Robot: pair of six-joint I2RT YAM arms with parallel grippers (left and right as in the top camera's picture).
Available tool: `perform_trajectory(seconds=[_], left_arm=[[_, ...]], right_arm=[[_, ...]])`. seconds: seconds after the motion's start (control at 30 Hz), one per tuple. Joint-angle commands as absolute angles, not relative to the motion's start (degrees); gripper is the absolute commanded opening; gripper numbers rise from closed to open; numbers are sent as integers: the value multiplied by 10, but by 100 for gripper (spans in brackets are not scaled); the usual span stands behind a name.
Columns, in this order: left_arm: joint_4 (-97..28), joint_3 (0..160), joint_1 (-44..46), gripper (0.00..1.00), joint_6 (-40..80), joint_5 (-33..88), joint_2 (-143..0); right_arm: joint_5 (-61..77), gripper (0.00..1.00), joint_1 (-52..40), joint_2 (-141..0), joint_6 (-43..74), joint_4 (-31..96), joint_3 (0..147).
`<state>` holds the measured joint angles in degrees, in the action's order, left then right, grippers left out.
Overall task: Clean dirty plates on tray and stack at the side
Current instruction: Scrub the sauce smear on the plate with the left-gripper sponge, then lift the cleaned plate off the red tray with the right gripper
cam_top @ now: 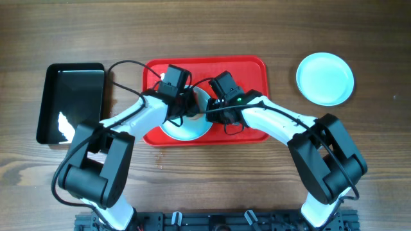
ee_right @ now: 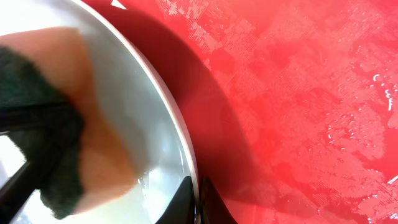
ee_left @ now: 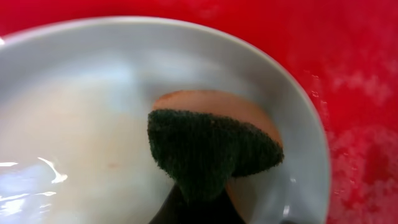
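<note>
A pale mint-white plate (cam_top: 186, 131) lies at the front of the red tray (cam_top: 250, 70), partly hidden under both wrists. My left gripper (cam_top: 184, 106) is shut on a sponge (ee_left: 211, 146), dark green scouring side up and orange underneath, which presses on the plate's inner surface (ee_left: 93, 93). My right gripper (cam_top: 209, 110) is shut on the plate's right rim (ee_right: 180, 130), one finger inside and one outside, as the right wrist view shows (ee_right: 198, 200). The sponge (ee_right: 56, 93) also appears there at left. Another pale mint plate (cam_top: 325, 78) rests on the table right of the tray.
A glossy black rectangular tray (cam_top: 70, 102) sits on the wooden table left of the red tray. Wet patches glisten on the red tray floor (ee_right: 298, 112). Both arms reach in from the front edge and cables loop over the tray's back.
</note>
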<state>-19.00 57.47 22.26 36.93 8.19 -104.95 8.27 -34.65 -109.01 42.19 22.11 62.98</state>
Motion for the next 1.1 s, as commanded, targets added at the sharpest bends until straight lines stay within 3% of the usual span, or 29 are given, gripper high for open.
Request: perform_trajectory(seconds=[0.0, 0.47, 0.7, 1.07], left_arm=[[-242, 563, 176, 4, 362, 18, -1067], [-346, 563, 111, 4, 300, 27, -1025], [-401, 563, 111, 4, 300, 92, -941], [-419, 563, 111, 4, 272, 99, -793]], right_arm=[[53, 4, -342, -1108, 419, 234, 622], [49, 4, -342, -1108, 420, 234, 622], [49, 4, -342, -1108, 420, 234, 622], [49, 4, -340, -1106, 404, 246, 630]])
